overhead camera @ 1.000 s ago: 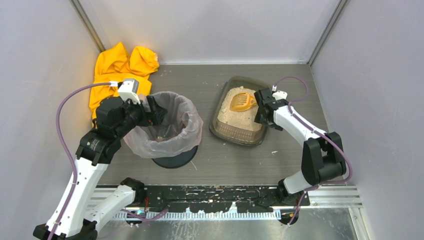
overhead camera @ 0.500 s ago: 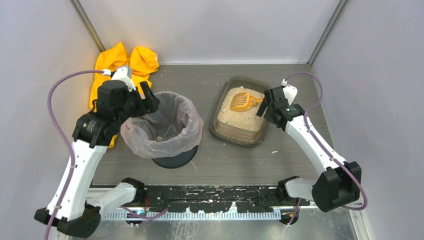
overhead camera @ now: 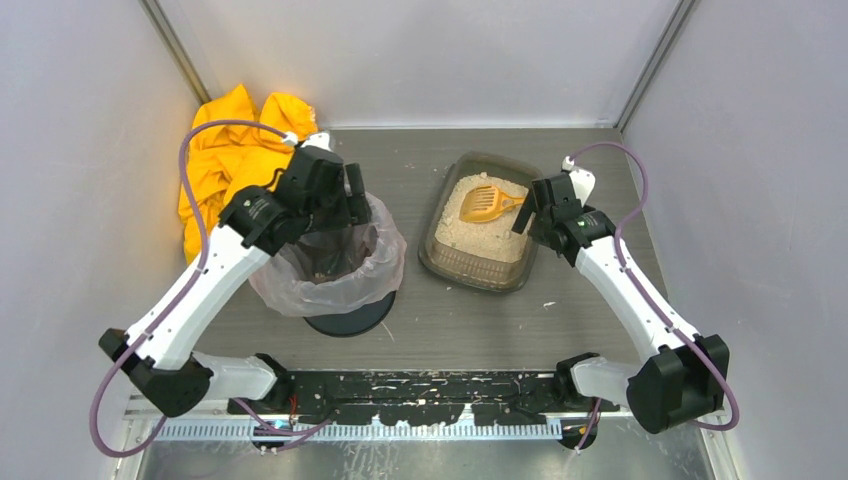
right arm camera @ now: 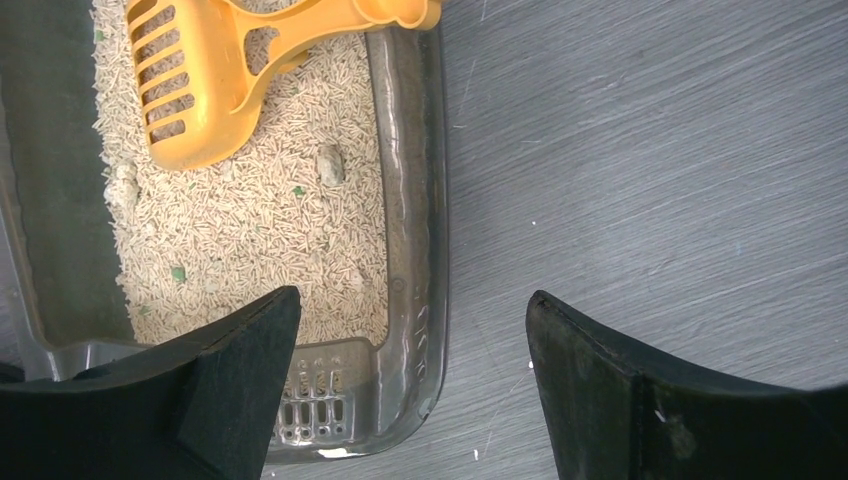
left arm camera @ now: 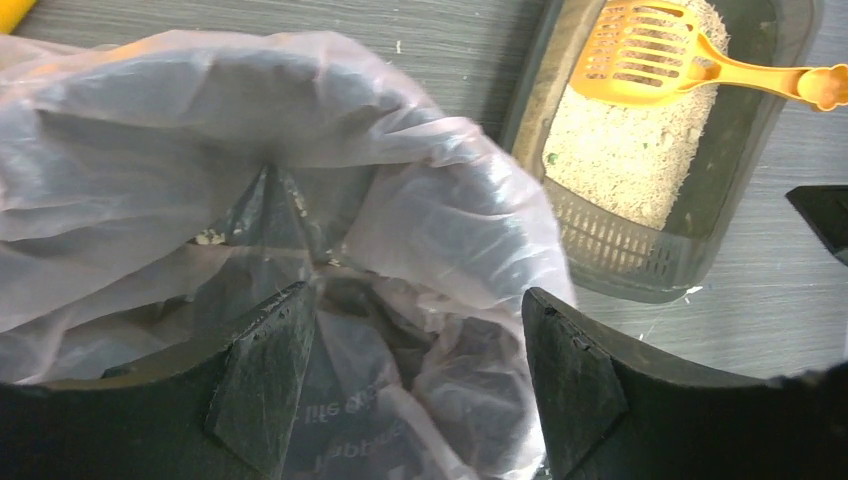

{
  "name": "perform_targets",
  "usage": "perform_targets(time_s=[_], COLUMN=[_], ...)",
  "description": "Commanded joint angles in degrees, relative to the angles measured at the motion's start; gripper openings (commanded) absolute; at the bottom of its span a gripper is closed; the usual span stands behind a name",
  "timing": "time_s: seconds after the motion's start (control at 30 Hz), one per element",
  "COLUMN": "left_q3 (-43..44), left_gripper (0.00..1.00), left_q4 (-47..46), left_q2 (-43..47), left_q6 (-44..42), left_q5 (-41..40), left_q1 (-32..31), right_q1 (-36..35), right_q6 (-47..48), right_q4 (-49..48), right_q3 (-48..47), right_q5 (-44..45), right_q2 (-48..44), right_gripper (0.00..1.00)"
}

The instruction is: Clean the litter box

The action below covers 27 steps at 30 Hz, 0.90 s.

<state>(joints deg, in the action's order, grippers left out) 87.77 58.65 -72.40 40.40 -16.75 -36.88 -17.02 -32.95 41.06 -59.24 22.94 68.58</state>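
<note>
The grey wood-grain table (overhead camera: 450,320) carries everything. At its back left corner lies a crumpled yellow cloth (overhead camera: 225,150). In front of that stands a round bin (overhead camera: 345,318) lined with a clear bag (left arm camera: 150,110), the bag's edge folded loosely over the rim (a few pale bits lie at the bottom).

The litter box (overhead camera: 478,268) sits right of centre, toward the back, beside the bin but apart from it. It holds beige pellet litter (right arm camera: 260,230), and its near end has a slotted grille.

An orange slotted scoop (overhead camera: 485,203) lies in the far half of the box, head on the litter, handle reaching over the right rim.

The left gripper (overhead camera: 355,195) hangs over the far right side of the bin, fingers spread wide and holding nothing. The wrist view shows the bag below it.

The right gripper (overhead camera: 528,208) hovers at the box's right rim, just beside the scoop handle, also wide apart and empty: one finger (right arm camera: 240,380) over the litter, the other over bare table.

Two small grey clumps (right arm camera: 329,165) sit in the litter near the scoop head.
</note>
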Motion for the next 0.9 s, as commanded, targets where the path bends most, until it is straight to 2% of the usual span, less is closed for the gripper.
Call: perform_targets(time_s=[0.0, 0.33, 0.47, 0.57, 0.7, 0.87], left_q3=[5.36, 11.65, 10.11, 9.10, 9.46, 10.19], left_gripper=[0.76, 0.77, 0.71, 0.63, 0.36, 0.19], left_q4=[0.95, 4.34, 3.54, 3.01, 3.56, 4.12], left_q2=[-2.97, -13.16, -12.89, -12.31, -12.56, -13.02], left_q6=[3.85, 5.46, 6.93, 7.71, 7.69, 6.54], left_q5=[-5.52, -8.99, -10.09, -11.26, -12.18, -13.03], left_q1=[-3.87, -11.50, -11.66, -11.68, -11.63, -11.63], right_q1=[0.05, 0.06, 0.05, 0.10, 0.05, 0.06], right_q6=[1.00, 1.48, 1.57, 1.57, 1.48, 1.40], right_q4=[-2.38, -2.97, -3.55, -4.60, -4.92, -5.10], right_q3=[0.04, 1.10, 1.70, 2.10, 2.08, 2.58], right_q5=[-1.61, -3.03, -3.70, -4.10, -4.50, -4.46], right_q2=[-2.31, -4.51, -5.36, -4.86, -2.87, -2.43], right_gripper=[0.88, 0.88, 0.88, 0.88, 0.88, 0.88])
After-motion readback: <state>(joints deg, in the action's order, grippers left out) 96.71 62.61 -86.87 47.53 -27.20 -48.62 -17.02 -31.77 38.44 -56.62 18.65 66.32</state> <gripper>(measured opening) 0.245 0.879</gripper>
